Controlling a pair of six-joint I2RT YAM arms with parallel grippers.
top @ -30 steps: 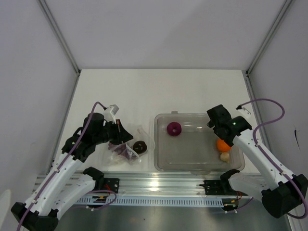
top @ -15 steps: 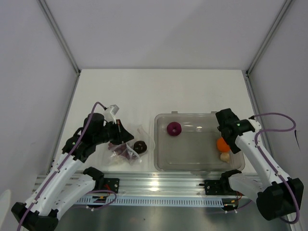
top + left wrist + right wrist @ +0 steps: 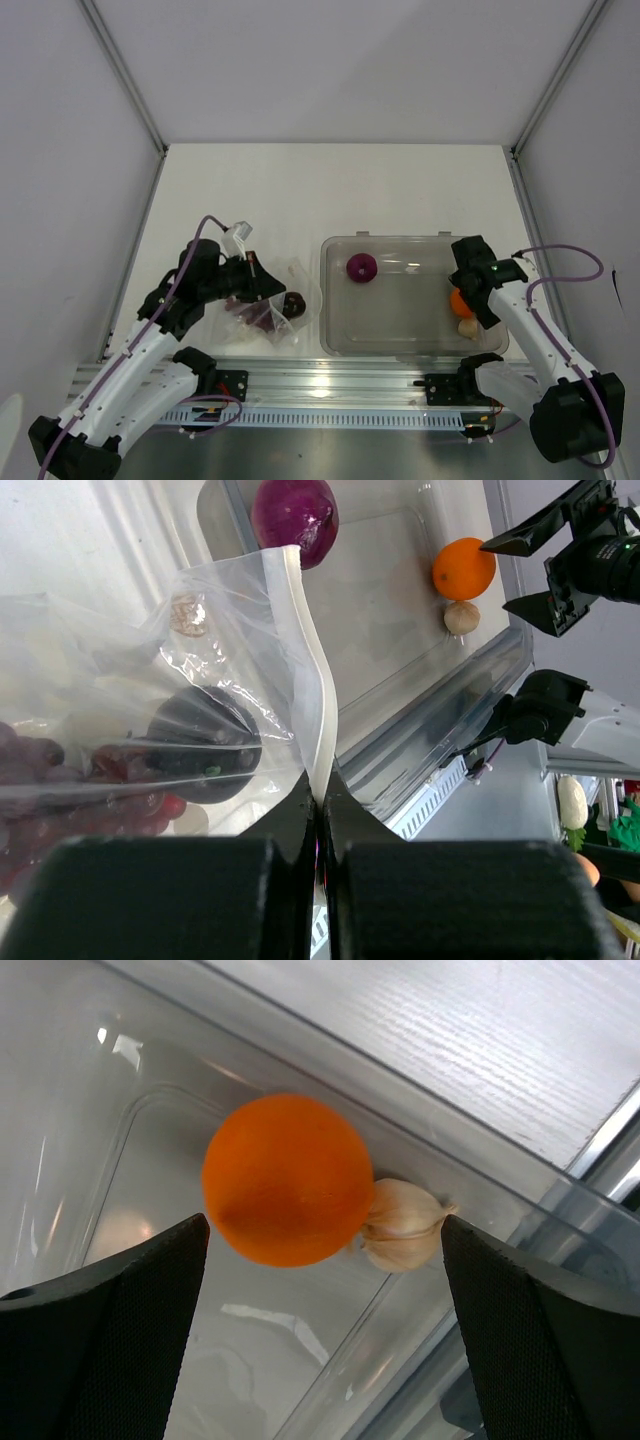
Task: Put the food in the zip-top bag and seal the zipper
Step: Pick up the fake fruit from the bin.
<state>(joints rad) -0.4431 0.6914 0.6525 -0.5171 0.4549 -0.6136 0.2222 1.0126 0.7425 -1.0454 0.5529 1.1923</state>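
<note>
The zip-top bag (image 3: 268,308) lies left of the clear tub (image 3: 400,340), with the dark red grapes (image 3: 60,780) and the blackish lump (image 3: 205,742) inside it. My left gripper (image 3: 320,798) is shut on the bag's whitish zipper strip (image 3: 312,695) and holds the mouth edge up. The purple fruit (image 3: 361,266) lies in the tub's back left. The orange ball (image 3: 288,1180) and the beige lump (image 3: 403,1225) touch each other in the tub's right front corner. My right gripper (image 3: 322,1250) is open just above them, its fingers either side.
The rigid clear tub takes the table's right half, and its walls stand close round my right gripper. A metal rail (image 3: 330,385) runs along the near edge. Grey walls close in the table's left and right sides.
My right gripper has moved right and down into the tub, over the orange ball. My left gripper has shifted a little right, lifting the bag's edge.
</note>
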